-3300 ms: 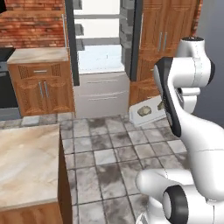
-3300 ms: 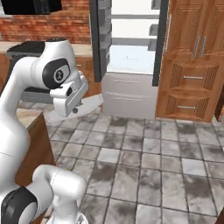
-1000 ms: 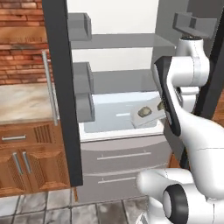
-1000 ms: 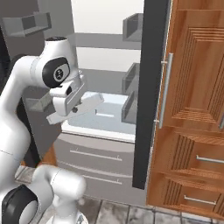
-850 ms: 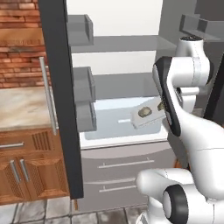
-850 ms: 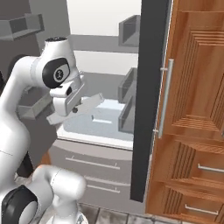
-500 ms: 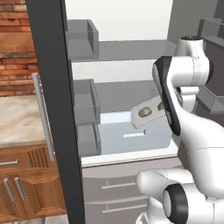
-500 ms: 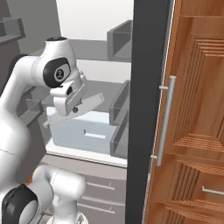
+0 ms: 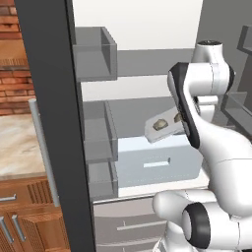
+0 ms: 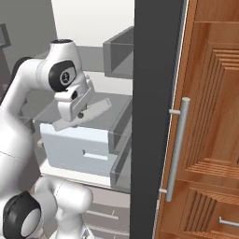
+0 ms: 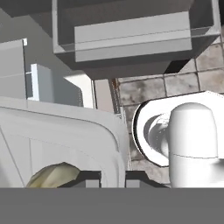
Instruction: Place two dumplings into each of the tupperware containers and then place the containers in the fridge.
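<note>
Now hand (image 11: pixel 113 176) grips tupperware container (image 9: pixel 165 129), apparently two dumplings (image 9: pixel 159 125) inside.

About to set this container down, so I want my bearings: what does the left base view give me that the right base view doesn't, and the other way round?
Left base view alone: two dumplings lying in the tilted tupperware container, the fridge door's silver bar handle, and brick wall with wooden cabinets at left.

Right base view alone: the gripper clamped on the container's rim, the tray seen from below, and a wooden cabinet with its bar handle at right.

Both: the open fridge, its grey shelves and the pale drawer beneath the held container.
</note>
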You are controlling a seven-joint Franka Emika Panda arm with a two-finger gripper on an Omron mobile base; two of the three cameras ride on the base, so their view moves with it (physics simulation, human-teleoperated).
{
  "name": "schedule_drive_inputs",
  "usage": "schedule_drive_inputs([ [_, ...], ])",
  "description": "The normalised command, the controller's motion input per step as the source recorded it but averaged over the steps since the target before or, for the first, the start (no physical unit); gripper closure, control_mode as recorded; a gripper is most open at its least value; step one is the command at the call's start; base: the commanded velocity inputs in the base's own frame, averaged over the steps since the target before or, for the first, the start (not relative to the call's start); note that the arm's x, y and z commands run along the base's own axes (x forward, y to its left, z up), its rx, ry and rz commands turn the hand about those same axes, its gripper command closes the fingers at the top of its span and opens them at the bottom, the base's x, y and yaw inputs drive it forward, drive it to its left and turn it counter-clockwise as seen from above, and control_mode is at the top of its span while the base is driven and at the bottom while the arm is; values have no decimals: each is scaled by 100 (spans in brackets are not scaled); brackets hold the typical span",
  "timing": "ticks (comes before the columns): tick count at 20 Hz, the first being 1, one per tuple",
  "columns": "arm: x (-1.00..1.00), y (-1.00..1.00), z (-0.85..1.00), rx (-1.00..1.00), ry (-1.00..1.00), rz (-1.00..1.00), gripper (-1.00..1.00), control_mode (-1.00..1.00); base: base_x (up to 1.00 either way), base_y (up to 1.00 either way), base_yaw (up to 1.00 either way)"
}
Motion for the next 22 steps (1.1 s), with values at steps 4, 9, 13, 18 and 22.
schedule_drive_inputs([
  [4, 36, 15, -53, 8, -14, -12, 100, -100, 0, 0, 0],
  [9, 28, 7, -65, 13, -22, -13, 100, -100, 0, 0, 0],
  [13, 33, 0, -55, 9, -28, -7, 100, -100, 0, 0, 0],
  [18, 47, 0, -29, 7, -21, -3, 100, -100, 0, 0, 0],
  [22, 57, 2, -4, 9, -3, 0, 100, -100, 0, 0, 0],
])
